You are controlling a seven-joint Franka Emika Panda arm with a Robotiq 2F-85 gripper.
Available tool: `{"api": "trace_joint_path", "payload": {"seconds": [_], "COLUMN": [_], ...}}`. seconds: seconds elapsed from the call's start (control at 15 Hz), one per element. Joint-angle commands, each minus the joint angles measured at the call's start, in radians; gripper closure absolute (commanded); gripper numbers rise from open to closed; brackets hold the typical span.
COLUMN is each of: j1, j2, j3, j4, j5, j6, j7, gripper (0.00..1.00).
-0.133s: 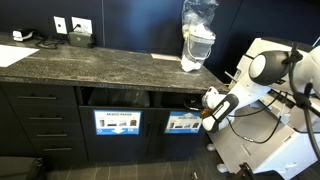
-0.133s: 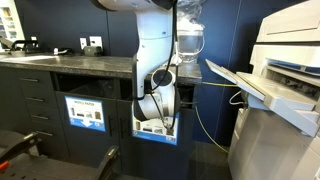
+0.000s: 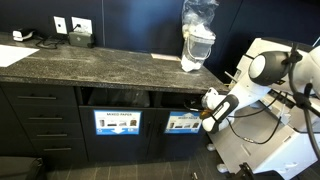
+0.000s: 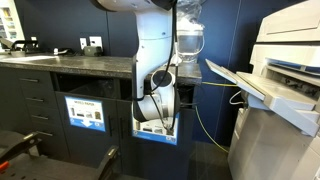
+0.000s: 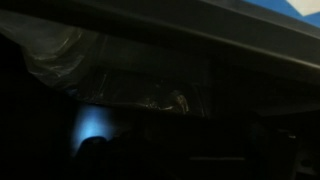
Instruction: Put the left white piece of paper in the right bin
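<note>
My arm reaches down from the right, and the gripper (image 3: 203,115) sits at the mouth of the right bin opening (image 3: 181,102) under the dark counter. In an exterior view the arm's wrist (image 4: 158,92) hangs in front of that same bin (image 4: 152,128), and the fingers are hidden. The wrist view is almost black. It shows a crinkled clear bin liner (image 5: 70,55) and a blue glow (image 5: 90,122). The jaws cannot be made out. No white paper shows in or near the gripper. A white sheet (image 3: 18,53) lies at the counter's far left end.
The left bin (image 3: 118,122) with a blue label stands beside the right one. A clear plastic bucket (image 3: 198,40) stands on the speckled countertop (image 3: 100,65) above the right bin. A large white printer (image 4: 285,90) stands close by. Drawers (image 3: 40,115) sit further left.
</note>
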Motion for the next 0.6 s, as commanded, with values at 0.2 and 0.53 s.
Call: {"api": "trace_joint_path", "payload": {"seconds": [0.2,0.53], "j1": [0.01,0.01], "j2": [0.006,0.006], "j3": [-0.01,-0.01], "j4": [-0.002,-0.001], "j5": [0.005,0.005], "j6": [0.0,0.001], "j7": [0.006,0.006], "gripper": [0.0,0.0]}}
